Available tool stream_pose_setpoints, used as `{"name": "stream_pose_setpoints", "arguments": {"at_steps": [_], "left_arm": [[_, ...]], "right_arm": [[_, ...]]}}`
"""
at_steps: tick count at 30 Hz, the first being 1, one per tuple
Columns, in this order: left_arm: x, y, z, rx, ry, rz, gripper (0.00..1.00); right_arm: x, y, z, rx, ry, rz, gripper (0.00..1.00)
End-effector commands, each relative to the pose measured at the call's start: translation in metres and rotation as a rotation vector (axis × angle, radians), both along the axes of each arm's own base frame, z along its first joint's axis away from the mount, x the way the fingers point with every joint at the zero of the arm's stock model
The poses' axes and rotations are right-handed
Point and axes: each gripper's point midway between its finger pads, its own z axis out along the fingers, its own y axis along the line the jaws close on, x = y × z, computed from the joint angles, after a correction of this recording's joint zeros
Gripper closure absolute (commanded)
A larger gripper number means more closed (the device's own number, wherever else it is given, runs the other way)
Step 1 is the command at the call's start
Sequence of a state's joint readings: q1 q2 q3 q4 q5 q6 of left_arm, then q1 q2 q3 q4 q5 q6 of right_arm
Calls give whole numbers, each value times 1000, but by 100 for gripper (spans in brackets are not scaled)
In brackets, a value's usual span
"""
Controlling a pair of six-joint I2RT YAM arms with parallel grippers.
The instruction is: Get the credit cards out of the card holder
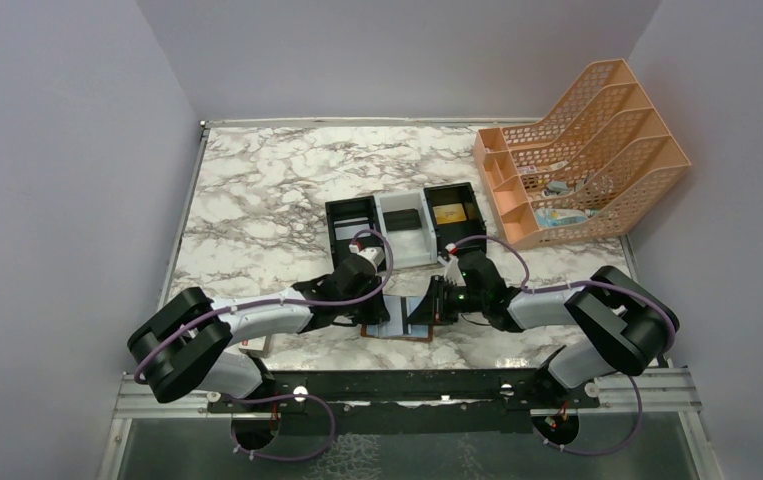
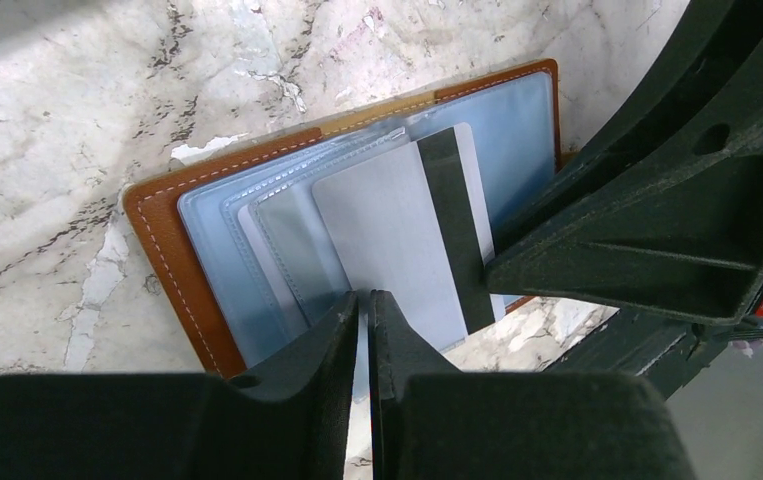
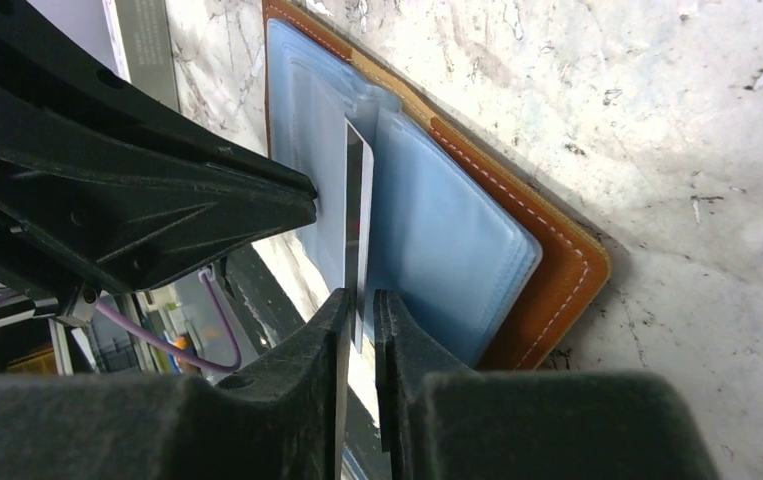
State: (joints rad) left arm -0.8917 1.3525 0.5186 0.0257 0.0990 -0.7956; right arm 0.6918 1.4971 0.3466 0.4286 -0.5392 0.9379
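Two things stand behind the work: a black-and-white three-compartment tray [image 1: 387, 235] with a gold-yellow card [image 1: 447, 213] in its right bay, and an orange file rack [image 1: 587, 140] at the far right corner. In each wrist view we see the other arm as a dark wedge crowding in beside the card.

Between the arms, close to the near edge, the card holder [image 2: 157, 240] lies open: brown leather, pale stitching, blue-grey sleeves. One grey credit card [image 2: 387, 230] with a black stripe stands partly out of a sleeve. The right gripper [image 3: 359, 300] has its edge between slightly open fingers. The left gripper [image 2: 365, 305] sits at its near corner, jaws a slit apart; we cannot tell whether it grips.

The table [image 1: 257, 190] is white with grey marbling, and the walls [image 1: 57, 150] are plain lilac.
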Motion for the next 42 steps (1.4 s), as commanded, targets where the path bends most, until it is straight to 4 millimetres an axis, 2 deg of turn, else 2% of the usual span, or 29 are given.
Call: {"name": "stream_pose_setpoints", "arguments": {"at_steps": [1,5,11,18,24,28,36,39,42], "left_arm": [[1,11,-10,83,-11,8,87],[2,12,-9,86,-18,7,87],[0,14,-12,96,-9,3,88],[-1,18,-13,103,-10,13,88],[-1,18,-11,101,-13,12,88],[-1,17,-11,99,-15,12,88],[-2,15,-13,103,-4,-5,91],[-2,16,-13,105,-7,0,91],[-1,16,-12,108,-8,2,91]], "right_arm": [[13,2,3,2,-35,-38,82],[16,5,0,9,-21,-42,79],[15,11,-1,34,-7,-19,80],[16,7,-1,20,-25,-27,95],[13,-4,-3,4,-24,-28,97],[10,-6,-3,12,-16,-17,93],[14,2,1,59,-5,-26,65],[16,4,0,59,-4,-18,66],[14,6,0,70,-1,-2,76]]}}
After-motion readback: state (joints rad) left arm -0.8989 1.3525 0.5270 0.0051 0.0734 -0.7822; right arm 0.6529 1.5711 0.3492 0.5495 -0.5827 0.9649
